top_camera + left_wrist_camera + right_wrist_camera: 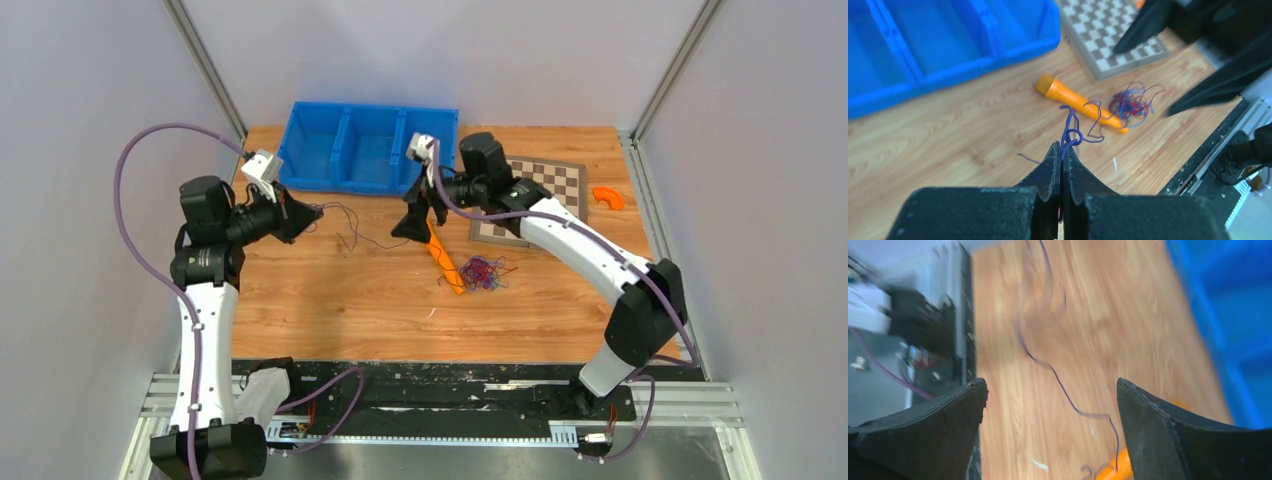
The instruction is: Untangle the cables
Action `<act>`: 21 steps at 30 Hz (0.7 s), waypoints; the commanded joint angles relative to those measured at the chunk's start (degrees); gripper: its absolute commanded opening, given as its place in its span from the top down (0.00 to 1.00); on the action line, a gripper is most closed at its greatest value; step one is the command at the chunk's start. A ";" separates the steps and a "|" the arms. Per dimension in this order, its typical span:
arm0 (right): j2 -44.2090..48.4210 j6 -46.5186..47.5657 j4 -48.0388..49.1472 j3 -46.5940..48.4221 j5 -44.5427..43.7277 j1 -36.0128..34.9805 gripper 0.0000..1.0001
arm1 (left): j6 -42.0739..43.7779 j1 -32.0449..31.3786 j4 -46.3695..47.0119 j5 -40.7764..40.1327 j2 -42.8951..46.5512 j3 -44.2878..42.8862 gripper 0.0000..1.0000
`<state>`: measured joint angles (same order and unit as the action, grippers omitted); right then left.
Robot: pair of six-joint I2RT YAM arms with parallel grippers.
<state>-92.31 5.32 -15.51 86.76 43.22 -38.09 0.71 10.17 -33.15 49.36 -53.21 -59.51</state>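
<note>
One dark purple wire (1071,131) is pinched in the shut fingers of the left gripper (1062,150), low and central in its wrist view. It is held apart from the red-and-blue bunch (483,272), which lies just right of centre in the top view at the tip of the orange tool (446,262). The right gripper (1051,383) hangs above the strand's trailing part with its jaws wide apart. The step appears to be separating a single strand, so the next move likely calls for the right gripper to close on that slack while the left draws the strand clear.

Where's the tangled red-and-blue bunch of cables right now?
In the top view, the tangled bunch lies on the table right of centre, at the near end of the orange stick, in front of the checkerboard.
</note>
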 commanded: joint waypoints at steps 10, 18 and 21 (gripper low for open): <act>-14.81 13.49 1.43 -6.12 -13.65 0.02 0.37 | -13.83 0.25 7.96 10.37 -0.01 -16.85 1.00; -3.60 2.19 0.47 1.21 -5.04 0.12 1.00 | -7.14 0.28 1.32 -7.97 -1.40 -14.57 1.00; -1.41 -3.22 0.50 8.05 -0.54 0.16 1.00 | -7.38 0.19 3.44 -3.97 -1.74 -9.90 1.00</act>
<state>-102.17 10.55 -19.59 84.20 33.98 -38.06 -8.38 10.24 -29.47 46.96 -54.33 -73.67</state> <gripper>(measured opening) 0.003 0.009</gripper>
